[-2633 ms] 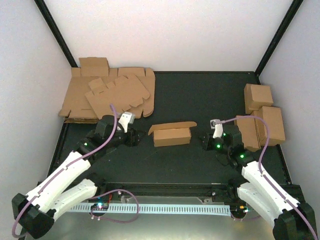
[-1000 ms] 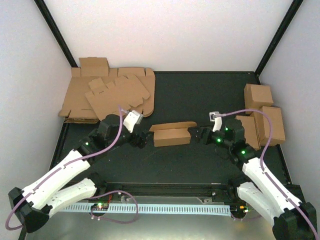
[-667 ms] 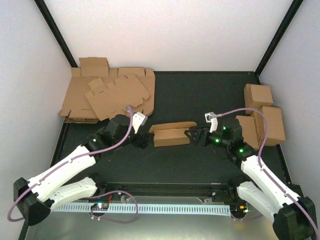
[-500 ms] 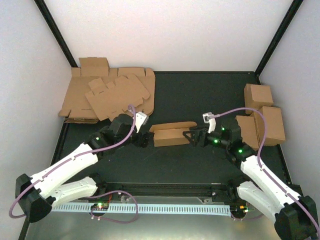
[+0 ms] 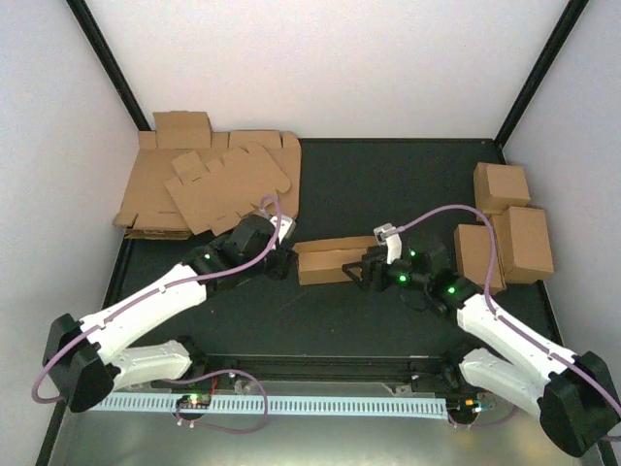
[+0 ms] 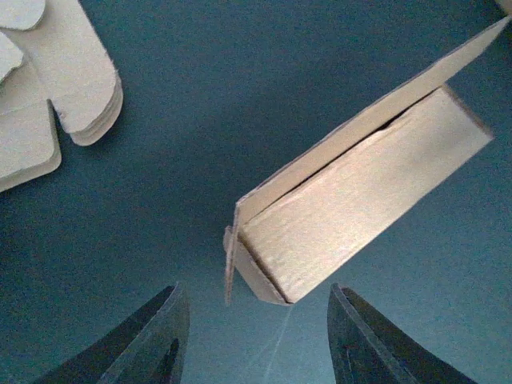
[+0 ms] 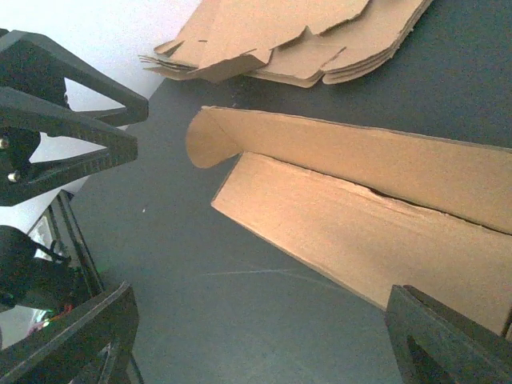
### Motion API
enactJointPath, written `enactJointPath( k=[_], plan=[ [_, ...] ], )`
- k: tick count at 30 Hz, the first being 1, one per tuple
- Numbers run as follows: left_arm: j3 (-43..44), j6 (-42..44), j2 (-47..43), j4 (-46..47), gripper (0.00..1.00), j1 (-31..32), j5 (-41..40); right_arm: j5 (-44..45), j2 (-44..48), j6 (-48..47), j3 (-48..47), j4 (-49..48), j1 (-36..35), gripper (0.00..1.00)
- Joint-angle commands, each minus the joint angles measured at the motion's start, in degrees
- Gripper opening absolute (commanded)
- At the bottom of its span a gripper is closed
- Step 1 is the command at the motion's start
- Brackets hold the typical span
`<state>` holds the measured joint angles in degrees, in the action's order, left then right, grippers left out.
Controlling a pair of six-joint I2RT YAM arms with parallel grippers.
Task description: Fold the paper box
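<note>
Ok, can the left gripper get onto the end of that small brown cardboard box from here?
Probably yes: the left gripper faces, jaws apart, the left end of the small brown cardboard box, which sits just ahead between the fingers with nothing in the way.

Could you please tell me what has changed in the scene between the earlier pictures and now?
Both arms reached inward. The left gripper is now just short of the paper box at its left end, and the right gripper is at its right end. Both have open jaws and neither is gripping. The box, the stack of flat blanks and the folded boxes stayed put.
</note>
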<state>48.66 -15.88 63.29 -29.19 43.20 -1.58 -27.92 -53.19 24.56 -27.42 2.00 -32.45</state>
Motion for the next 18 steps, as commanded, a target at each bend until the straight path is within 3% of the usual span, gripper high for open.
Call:
enactJointPath(
  k=[1, 7, 16, 18],
  plan=[
    [1.5, -3.4, 2.6, -0.9, 0.5, -0.2, -4.4, 3.5, -1.6, 0.1, -2.0, -3.4, -1.1, 0.88],
    [0.1, -3.9, 4.3, 3.7, 0.52, -2.1, -0.2, 6.1, -4.4, -1.0, -4.5, -2.1, -1.6, 0.84],
    [2.6, -4.8, 8.8, 1.8, 0.41, -3.6, 1.3, 8.6, -6.5, -1.4, -5.7, -1.7, -1.8, 0.55],
    [2.7, -5.2, 9.3, 1.3, 0.4, -3.6, 1.4, 9.2, -5.9, -1.6, -5.8, -1.4, -1.8, 0.54]
  ],
)
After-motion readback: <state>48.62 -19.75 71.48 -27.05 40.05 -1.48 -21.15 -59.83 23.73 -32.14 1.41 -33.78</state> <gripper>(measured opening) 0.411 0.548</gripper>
